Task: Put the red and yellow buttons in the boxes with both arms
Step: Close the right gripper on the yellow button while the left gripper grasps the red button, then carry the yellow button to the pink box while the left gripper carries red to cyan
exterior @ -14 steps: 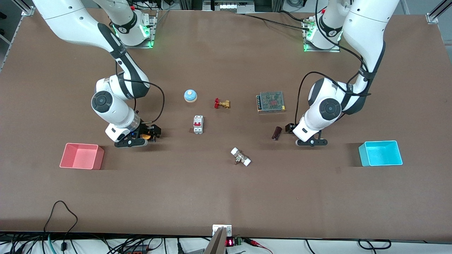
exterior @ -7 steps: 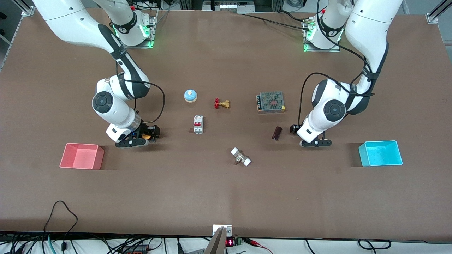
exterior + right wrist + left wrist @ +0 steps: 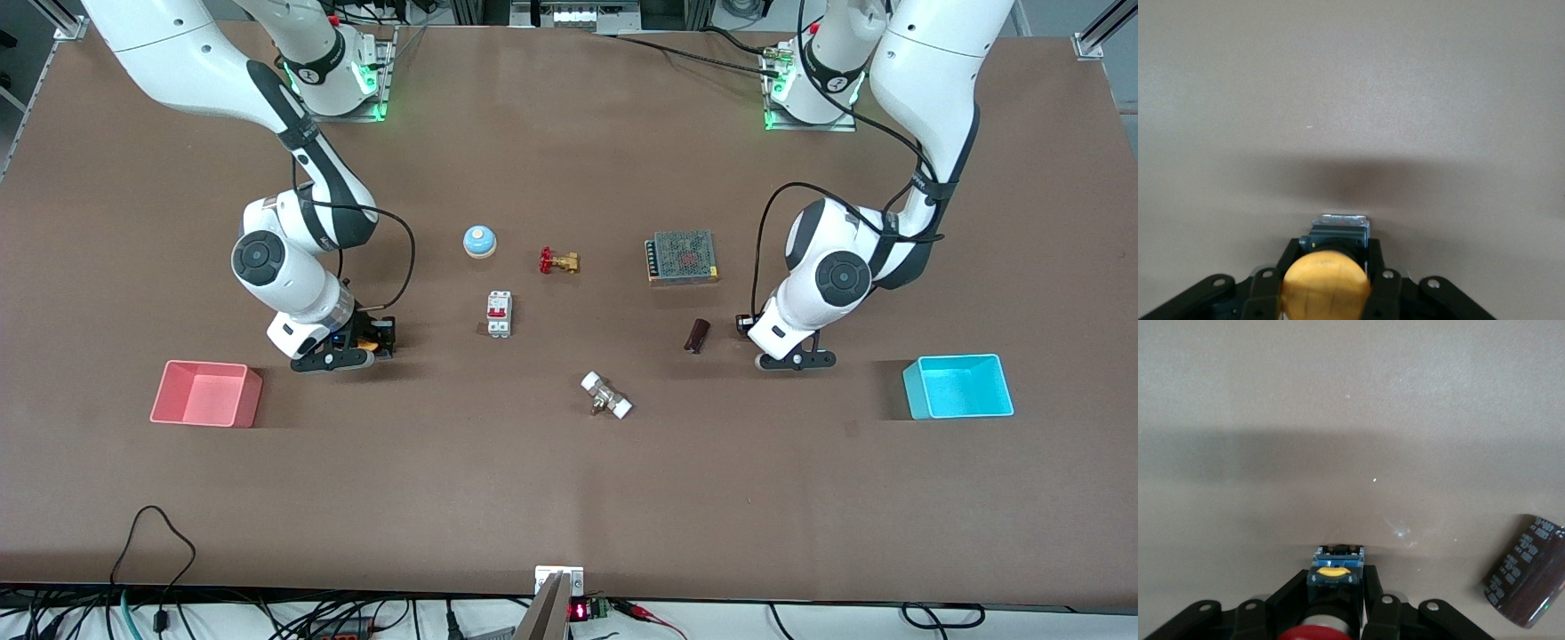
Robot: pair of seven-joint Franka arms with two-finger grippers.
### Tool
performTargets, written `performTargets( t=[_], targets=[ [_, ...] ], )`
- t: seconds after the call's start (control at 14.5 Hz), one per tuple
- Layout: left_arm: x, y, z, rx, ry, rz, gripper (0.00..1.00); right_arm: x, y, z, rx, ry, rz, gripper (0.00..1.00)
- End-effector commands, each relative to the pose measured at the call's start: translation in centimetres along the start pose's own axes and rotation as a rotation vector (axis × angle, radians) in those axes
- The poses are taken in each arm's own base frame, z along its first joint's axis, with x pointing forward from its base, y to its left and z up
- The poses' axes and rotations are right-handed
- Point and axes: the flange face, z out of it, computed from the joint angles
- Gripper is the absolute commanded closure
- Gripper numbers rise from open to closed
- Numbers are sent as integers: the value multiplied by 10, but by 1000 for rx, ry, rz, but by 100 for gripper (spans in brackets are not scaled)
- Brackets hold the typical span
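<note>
Two boxes, pink box [image 3: 207, 394] and cyan box [image 3: 958, 387], sit nearest the camera. Farther back, the right gripper [image 3: 1328, 267] clamps one yellow button [image 3: 1327, 285] and the left gripper [image 3: 1334, 587] clamps one red button [image 3: 1321, 633].

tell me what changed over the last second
The left gripper, shut on the red-capped push button, moved toward the cyan plastic bin. The right gripper, shut on the yellow-capped push button, edged slightly downward. Both bins stayed put.
</note>
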Motion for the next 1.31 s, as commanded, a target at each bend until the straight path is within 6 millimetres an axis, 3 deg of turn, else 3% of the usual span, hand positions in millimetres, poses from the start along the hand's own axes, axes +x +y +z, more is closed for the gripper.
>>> performTargets(
  t=[0.0,0.28,0.42,0.55,0.69,0.76,0.9,1.04,1.11,1.25],
  targets=[
    [5,-4,-28,11,-23,-12,98,8,1,-18,-3,19,-11,76],
    [50,-44,-98,129,-42,-29,98,37,20,-107,-43,-31,38,74],
    [64,-70,-117,246,-1,3,99,49,47,-143,-67,-42,81,74],
    [77,-119,-127,348,21,68,99,59,87,-172,-89,-59,113,74],
    [91,-181,-148,358,17,163,99,63,132,-188,-71,-61,156,74],
    [92,-205,-149,354,7,162,99,62,153,-191,-49,-63,194,74],
    [94,-243,-128,340,-28,114,99,64,181,-194,-38,-45,246,74],
    [103,-274,-91,248,-47,26,99,62,208,-180,-59,-58,283,74],
    [116,-289,-92,232,-5,2,99,64,219,-174,-68,-53,288,74],
    [130,-294,-88,219,21,-2,99,67,230,-158,-73,-55,249,74]
  ],
)
